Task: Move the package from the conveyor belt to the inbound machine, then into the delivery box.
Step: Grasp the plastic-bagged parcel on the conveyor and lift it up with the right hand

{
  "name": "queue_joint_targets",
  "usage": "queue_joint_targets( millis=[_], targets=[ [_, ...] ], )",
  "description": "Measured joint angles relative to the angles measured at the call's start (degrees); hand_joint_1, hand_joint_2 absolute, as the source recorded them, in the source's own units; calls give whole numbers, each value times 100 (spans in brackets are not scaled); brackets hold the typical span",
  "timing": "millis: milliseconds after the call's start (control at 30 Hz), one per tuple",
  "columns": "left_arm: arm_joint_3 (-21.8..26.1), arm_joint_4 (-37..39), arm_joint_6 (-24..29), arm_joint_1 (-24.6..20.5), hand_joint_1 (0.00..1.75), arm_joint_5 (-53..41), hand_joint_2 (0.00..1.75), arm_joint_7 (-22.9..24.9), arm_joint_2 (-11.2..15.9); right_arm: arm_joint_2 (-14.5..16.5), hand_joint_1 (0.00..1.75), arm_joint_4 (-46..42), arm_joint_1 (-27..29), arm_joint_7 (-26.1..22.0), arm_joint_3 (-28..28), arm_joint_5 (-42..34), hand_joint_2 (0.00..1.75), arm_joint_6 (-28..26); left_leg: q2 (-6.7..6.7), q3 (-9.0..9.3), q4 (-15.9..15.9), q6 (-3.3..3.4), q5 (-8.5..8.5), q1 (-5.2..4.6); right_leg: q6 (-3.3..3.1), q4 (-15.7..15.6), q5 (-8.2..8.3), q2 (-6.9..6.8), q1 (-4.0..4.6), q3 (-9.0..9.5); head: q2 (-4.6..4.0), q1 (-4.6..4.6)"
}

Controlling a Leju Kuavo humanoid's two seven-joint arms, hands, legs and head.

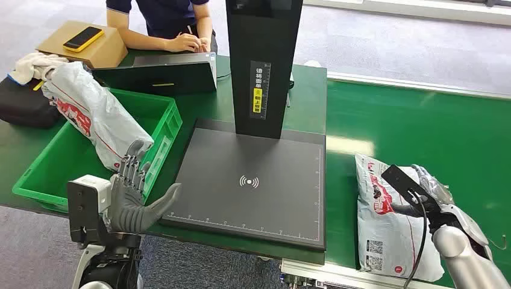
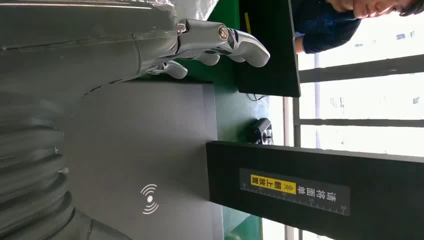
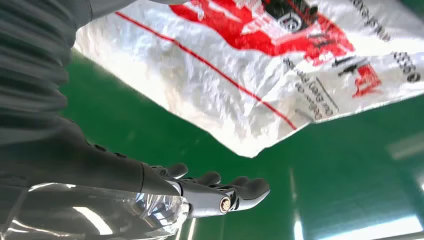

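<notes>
On the green conveyor belt (image 1: 422, 120) at the right lies the white package (image 1: 385, 229), not yet lifted, so this looks like the first step; beside it the dark inbound machine (image 1: 253, 180) waits with its pad bare, and the green delivery box (image 1: 54, 162) already holds another parcel (image 1: 90, 114). The right robot hand (image 1: 431, 189) reaches over the package, its grasp impossible to tell; the left robot hand (image 1: 135, 192) hangs released, fingers apart. Next up, likely: close firmly, lift, swing left

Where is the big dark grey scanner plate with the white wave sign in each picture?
Head view: dark grey scanner plate, centre, before the black post.
Left wrist view: fills the middle, beside the left hand.
Right wrist view: not in it.
Shared landmark: the post's yellow label.
</notes>
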Motion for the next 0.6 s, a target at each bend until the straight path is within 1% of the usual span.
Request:
queue_joint_targets(
  millis=[600],
  targets=[
    [2,-4,15,14,0,-9,175,0,0,64,175,10,-21,-37,-38,-26,175,-136,0,0,0,0,0,0,0,1,0,0,0,0,0,2]
  ],
)
